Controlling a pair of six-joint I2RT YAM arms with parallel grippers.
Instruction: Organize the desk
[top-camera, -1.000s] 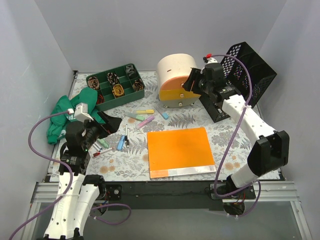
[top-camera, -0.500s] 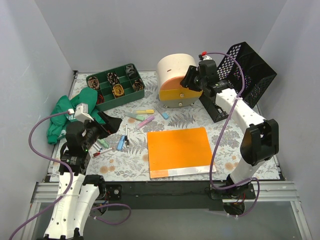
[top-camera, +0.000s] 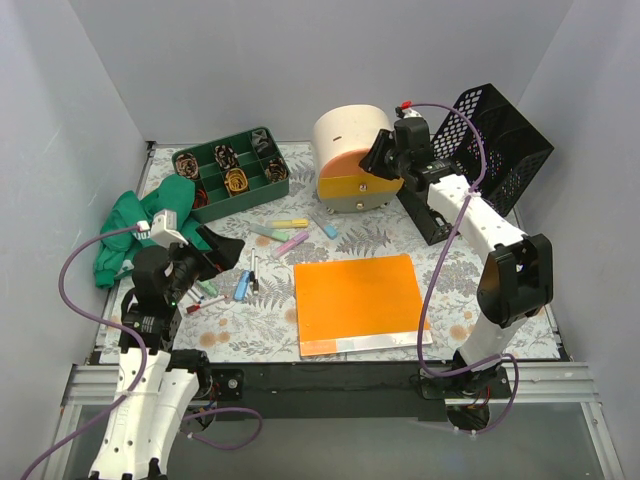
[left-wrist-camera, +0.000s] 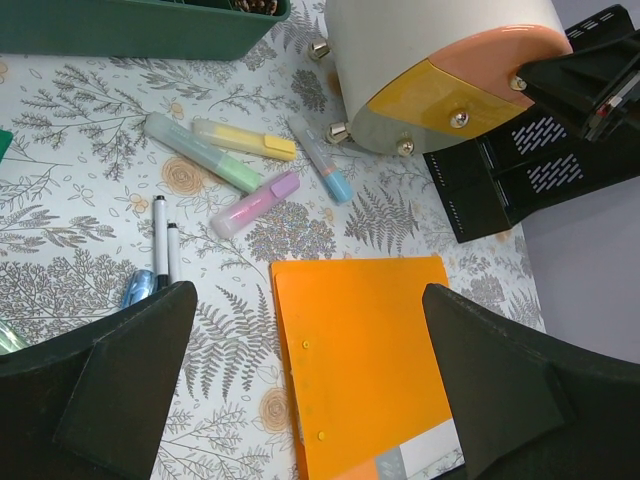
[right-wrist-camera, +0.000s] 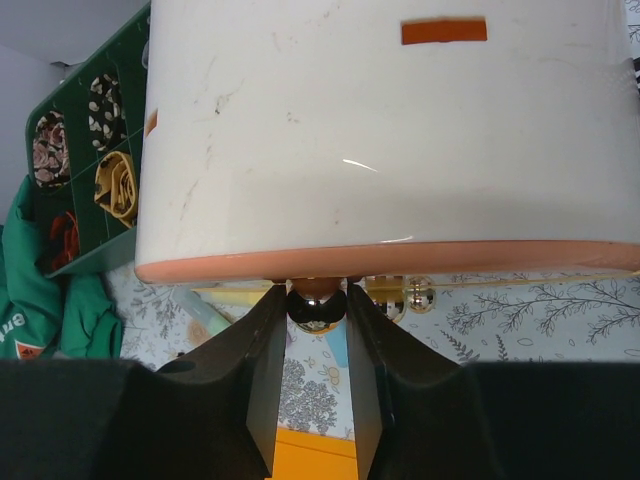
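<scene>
One round brass knob (right-wrist-camera: 317, 305), fern-printed flat desk (top-camera: 250, 338)

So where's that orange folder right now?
From above, the orange folder lies near the front edge of the desk, right of centre, scattered pens to its left and the round cream container behind it.

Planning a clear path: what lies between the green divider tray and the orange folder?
Loose pens: yellow highlighter, green highlighter, purple highlighter, blue-capped marker. Clearest in the left wrist view.
</scene>
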